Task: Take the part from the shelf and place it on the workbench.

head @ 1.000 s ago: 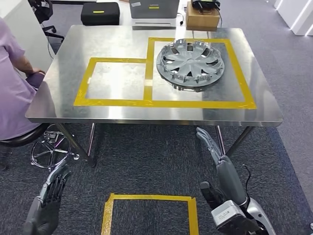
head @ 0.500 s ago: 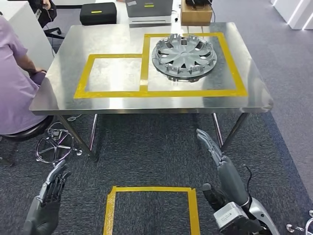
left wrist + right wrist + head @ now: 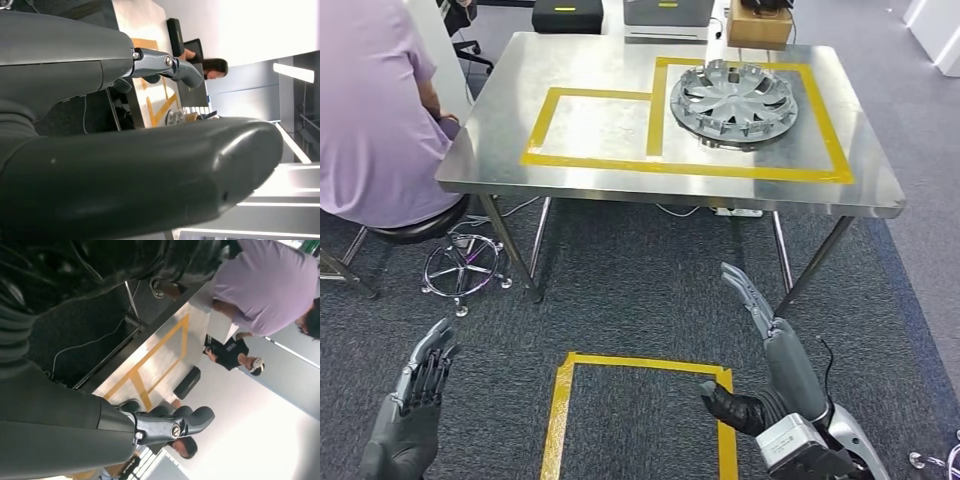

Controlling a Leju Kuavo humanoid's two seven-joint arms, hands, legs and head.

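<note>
One silver hubcap (image 3: 734, 103) lies flat on the steel workbench (image 3: 546, 170), inside the larger yellow-taped square. Left hand (image 3: 410, 410) and right hand (image 3: 765, 370) hang low over carpet, fingers apart, holding nothing.

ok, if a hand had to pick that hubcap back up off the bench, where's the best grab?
Probably the near rim of the hubcap. It lies flat inside the right taped square of the workbench, so the disc face offers no hold; the edge facing the robot is unobstructed. Both hands, one each side of the rim, looks safer.
</note>
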